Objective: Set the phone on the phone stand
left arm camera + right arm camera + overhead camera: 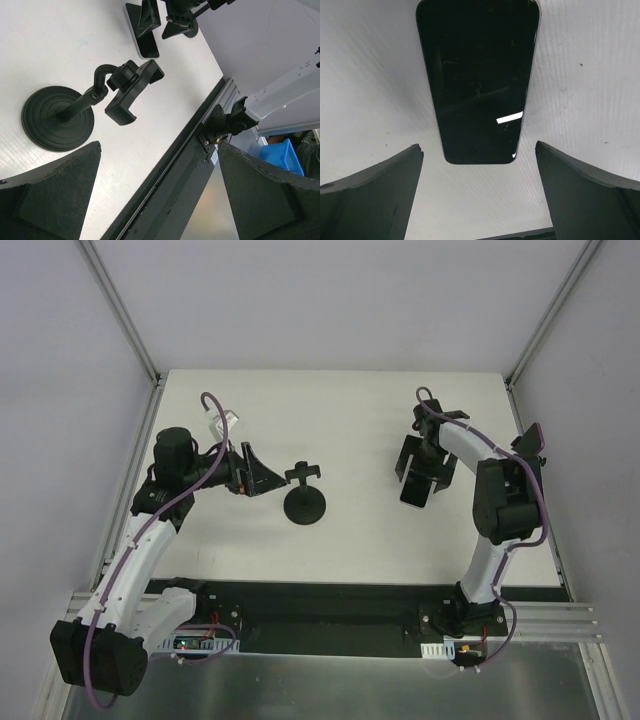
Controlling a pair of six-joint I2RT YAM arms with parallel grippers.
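Phone stand (305, 502) is upright on the white counter (340, 420): round disc base down, bent stem rising to a clamp-type clip at the top. Nothing sits in the clip. All places here are given from the stand.

L pincer (262, 476) is just left of the stand, near it but not touching, w/ its fingers pointing toward it. In the L wrist view both fingers are spread wide at the bottom corners, and the stand's clip shows ahead in the gap btwn them, its base ahead of the left finger. Nothing is gripped, and the pads are clear of the stand.

Phone (477, 80) lies flat on the counter well to the right of the stand, apart from it. It is screen up, glossy black w/ a small bright reflection. From the top view its black screen shows btwn the R pincer's fingers, w/ only part of it covered by the pincer above.

R pincer (427, 473) hangs over the phone, also well right of the stand. In the R wrist view its fingers are wide open, one on each side of the phone's near end, w/ bare counter btwn each finger and the phone. It has hold of nothing. Can't tell whether the fingertips reach the counter.

The L wrist view also catches the phone far beyond the stand, w/ the R pincer over it.
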